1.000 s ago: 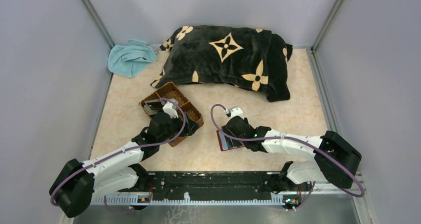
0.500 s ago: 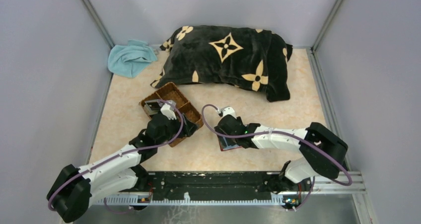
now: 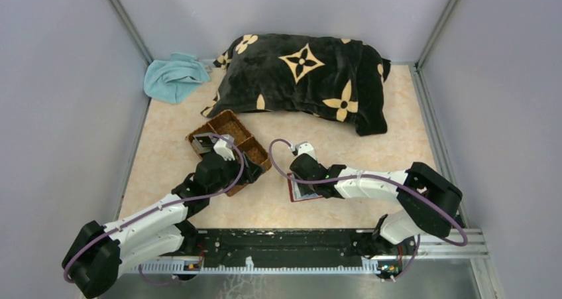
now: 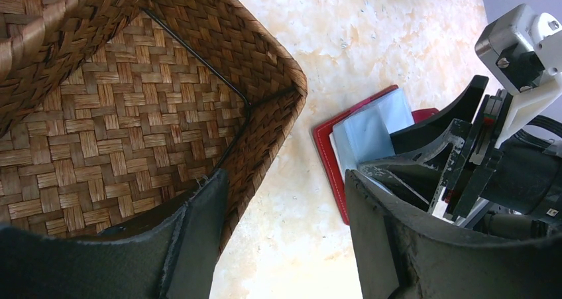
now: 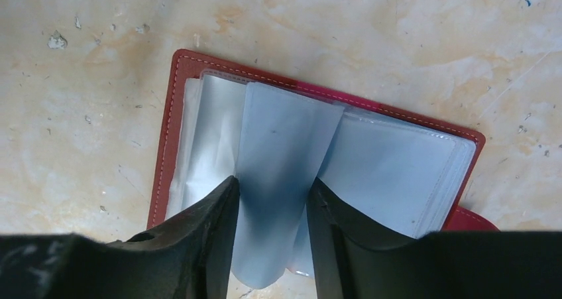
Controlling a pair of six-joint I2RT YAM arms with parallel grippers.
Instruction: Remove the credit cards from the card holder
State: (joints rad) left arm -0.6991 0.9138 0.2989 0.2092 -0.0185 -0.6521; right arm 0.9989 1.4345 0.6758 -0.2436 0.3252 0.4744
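**Step in hand: leaf separation.** The red card holder (image 5: 173, 120) lies open and flat on the table (image 3: 397, 126), just beside the wicker basket (image 4: 265, 67). The right gripper (image 5: 272, 191) stands over it, jaws narrow, with one clear sleeve (image 5: 278, 140) raised between them. Whether the pads actually press the sleeve cannot be told.

1. Confirm a card is inside the raised sleeve (none is distinguishable in these views).
2. Grip the card edge, not the plastic alone; thin film will likely slip or buckle.
3. Draw along the sleeve's opening, keeping the holder flat.

**Surroundings.** The left gripper (image 4: 283, 179) hovers wide and empty over the basket's near corner, close to the right wrist. Collision is the main risk. The patterned pillow (image 3: 305, 73) and blue cloth (image 3: 173, 77) lie well apart.
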